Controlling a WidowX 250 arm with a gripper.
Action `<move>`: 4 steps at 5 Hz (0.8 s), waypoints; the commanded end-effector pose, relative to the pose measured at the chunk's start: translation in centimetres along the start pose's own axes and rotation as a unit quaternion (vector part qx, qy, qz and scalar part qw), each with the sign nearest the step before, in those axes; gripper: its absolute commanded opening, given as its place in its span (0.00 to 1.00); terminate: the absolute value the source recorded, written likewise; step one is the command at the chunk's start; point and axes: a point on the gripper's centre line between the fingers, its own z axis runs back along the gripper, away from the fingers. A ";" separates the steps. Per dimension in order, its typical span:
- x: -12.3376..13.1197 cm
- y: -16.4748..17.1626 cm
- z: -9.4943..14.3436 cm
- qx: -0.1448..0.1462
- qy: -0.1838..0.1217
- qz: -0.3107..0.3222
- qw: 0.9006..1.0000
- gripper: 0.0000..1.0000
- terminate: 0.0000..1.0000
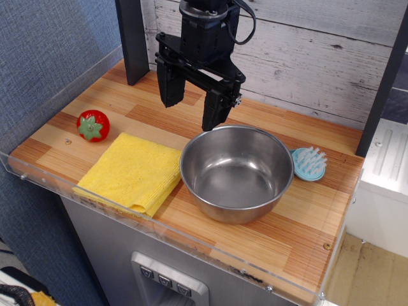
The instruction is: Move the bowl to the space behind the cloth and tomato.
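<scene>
Above the bowl's [237, 172] far rim: my gripper [190, 111], jaws apart, empty | cloth [132, 171] touches bowl's left | tomato [93, 125] beyond cloth's corner

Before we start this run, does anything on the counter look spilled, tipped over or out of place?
Nothing stands out. The bowl sits upright and empty, the cloth lies flat beside it, the tomato and a blue brush rest on the wood, and the hand hangs open above.

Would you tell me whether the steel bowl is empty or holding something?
Empty: the bowl sits upright, and its bare shiny inside shows only reflections.
</scene>
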 end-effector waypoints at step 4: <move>-1.2 4.0 -2.3 0.016 -0.037 0.015 0.999 1.00 0.00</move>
